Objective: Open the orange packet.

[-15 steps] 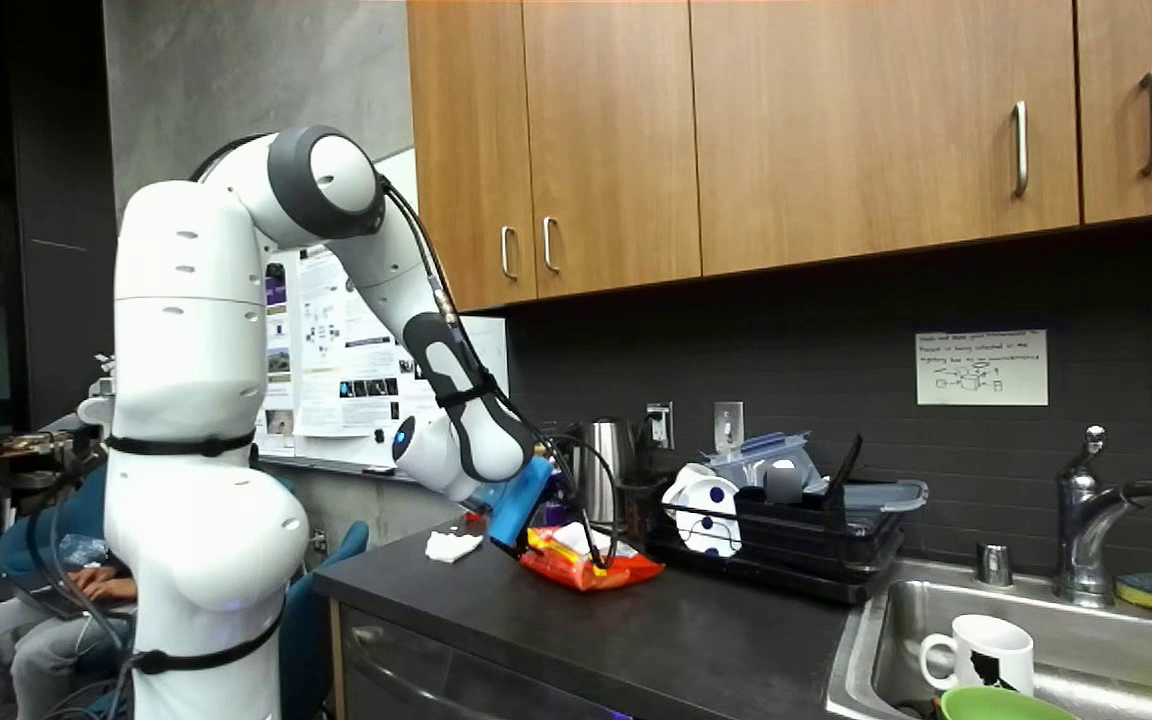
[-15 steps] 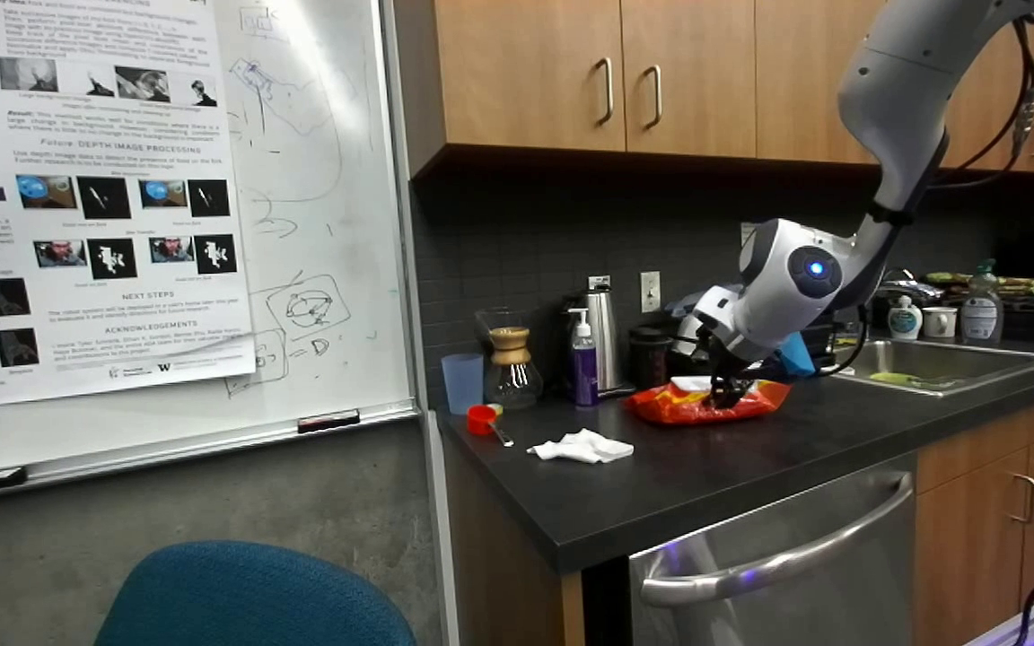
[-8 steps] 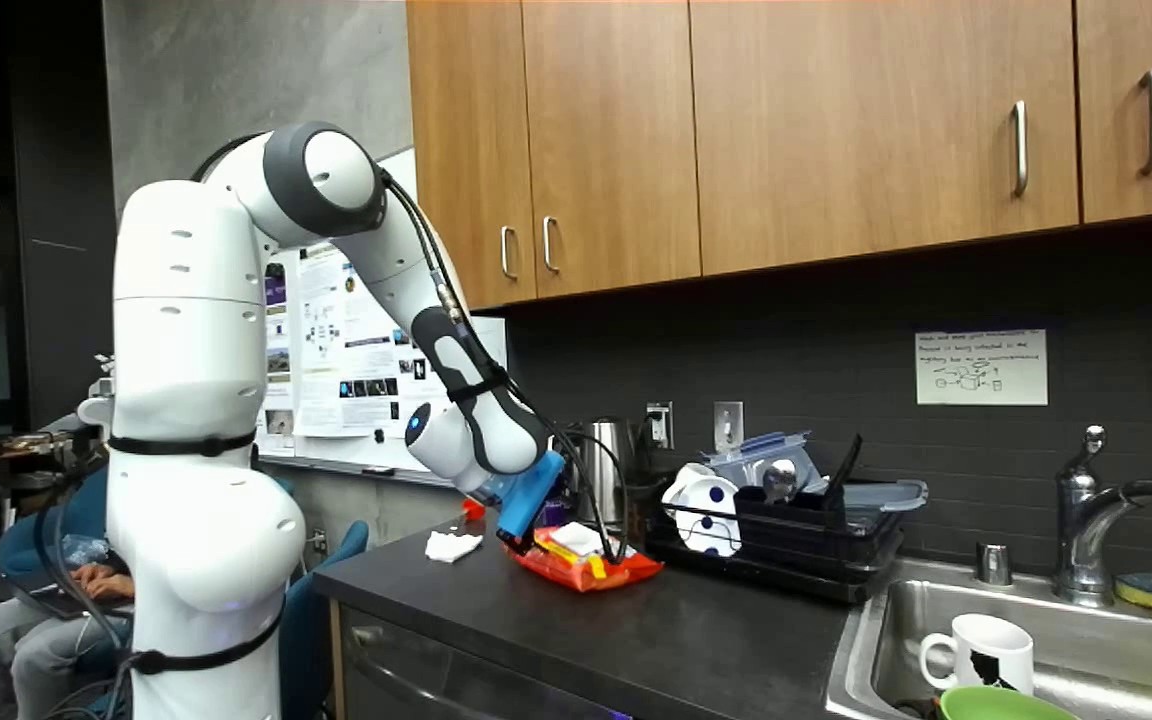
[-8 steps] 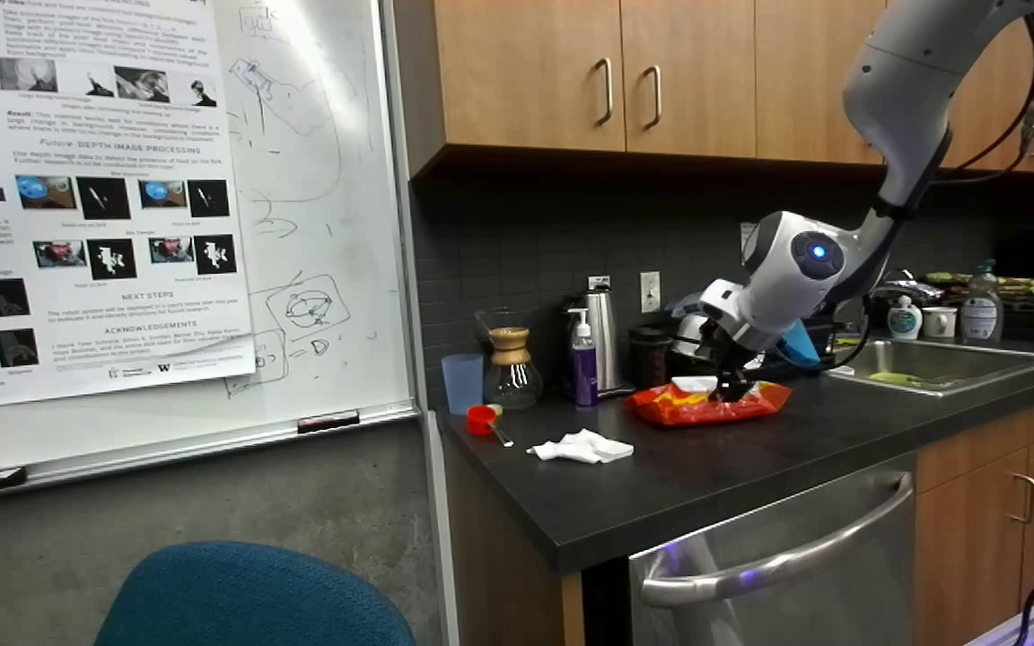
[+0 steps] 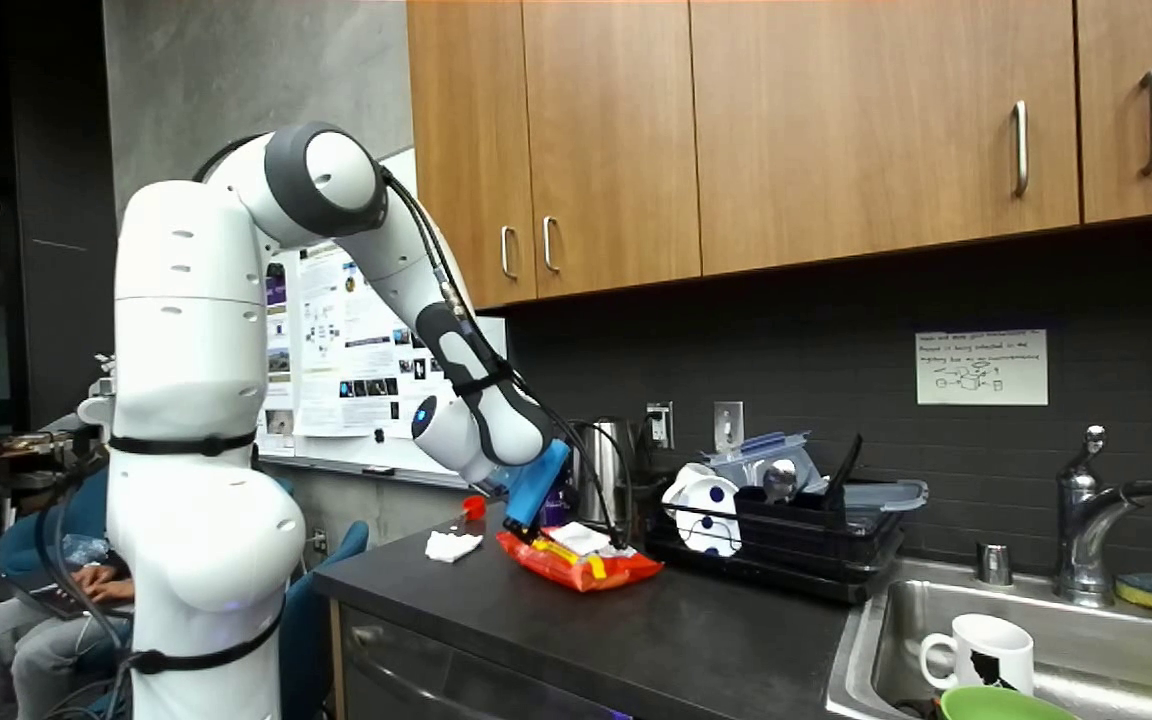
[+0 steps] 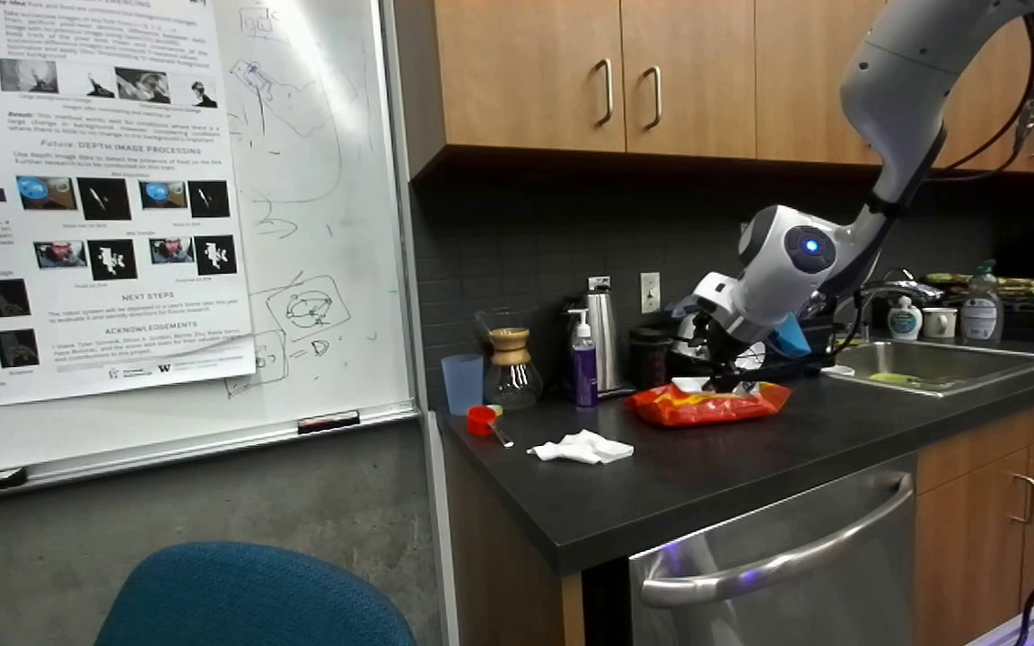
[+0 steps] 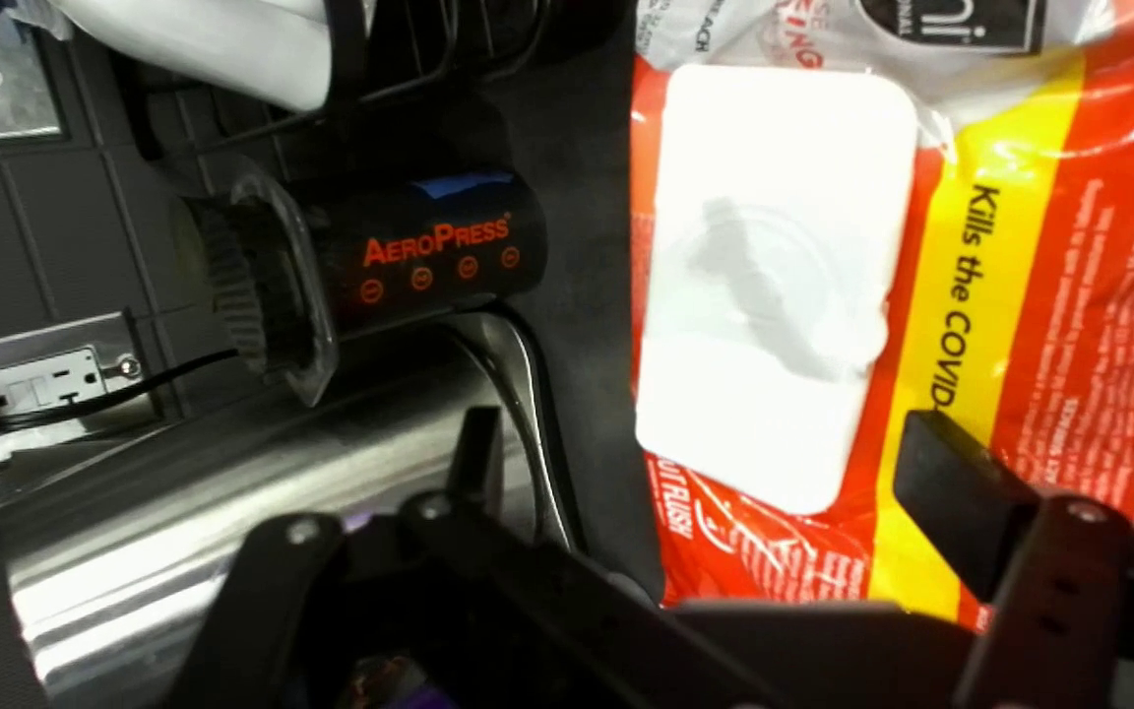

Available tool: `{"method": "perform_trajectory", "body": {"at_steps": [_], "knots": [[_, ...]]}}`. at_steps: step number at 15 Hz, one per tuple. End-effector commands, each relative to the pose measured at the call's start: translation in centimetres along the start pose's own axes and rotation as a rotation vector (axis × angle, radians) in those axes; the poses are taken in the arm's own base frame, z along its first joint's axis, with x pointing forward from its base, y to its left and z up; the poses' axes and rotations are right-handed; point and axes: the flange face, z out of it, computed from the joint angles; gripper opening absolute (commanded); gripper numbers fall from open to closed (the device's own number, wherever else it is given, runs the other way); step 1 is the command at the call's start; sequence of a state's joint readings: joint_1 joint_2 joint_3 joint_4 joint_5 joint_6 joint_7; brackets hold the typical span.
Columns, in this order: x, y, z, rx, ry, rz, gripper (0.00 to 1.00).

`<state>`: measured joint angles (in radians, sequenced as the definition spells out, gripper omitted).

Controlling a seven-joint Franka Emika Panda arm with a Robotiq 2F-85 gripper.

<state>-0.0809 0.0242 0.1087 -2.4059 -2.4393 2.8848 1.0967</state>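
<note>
On the counter (image 6: 679, 480), reckoned from its near front corner in an exterior view, a crumpled white tissue (image 6: 582, 446) comes first, close to the end edge. A red scoop (image 6: 481, 420) lies beyond it, by that same edge. The orange packet (image 6: 705, 411) rests flat farther on, set back from the front edge, its long axis apparently following the counter's length. A white lid (image 7: 774, 286) sits down on its upper face; the packet is judged unopened.

The gripper (image 7: 710, 453) hangs tilted over the packet, jaws spread, nothing pinched. Governing relation, per the wrist view: the lid lies ahead of the gap between the fingertips, its long axis roughly square to the line joining them. The finger at right (image 7: 961, 497) appears over the yellow band (image 7: 971, 256), close beside the lid; the other finger (image 7: 476, 453) shows off the packet, with the steel kettle (image 7: 252, 473) behind it. Contact cannot be confirmed. A small bump (image 7: 877, 340) on the lid's long edge faces the band; it is judged the catch, and the next move probably calls for bringing that nearer finger to it.

Toward the back edge stand the kettle, a purple pump bottle (image 6: 585, 368) and a black AeroPress container (image 7: 439, 256).
</note>
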Motion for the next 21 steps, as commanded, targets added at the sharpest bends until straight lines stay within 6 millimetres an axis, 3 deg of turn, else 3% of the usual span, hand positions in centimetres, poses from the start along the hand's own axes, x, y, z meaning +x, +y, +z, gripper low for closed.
{"method": "perform_trajectory", "body": {"at_steps": [1,11,12,14,21], "knots": [[-0.5,0.6,0.5,0.005,-0.002,-0.037,1.00],[-0.9,0.2,1.9,0.027,-0.011,-0.039,1.00],[-0.8,0.2,2.0,0.026,-0.010,-0.039,0.75],[-0.7,0.3,2.1,0.024,-0.009,-0.042,0.69],[-0.7,0.1,2.2,0.029,-0.010,-0.057,0.15]]}}
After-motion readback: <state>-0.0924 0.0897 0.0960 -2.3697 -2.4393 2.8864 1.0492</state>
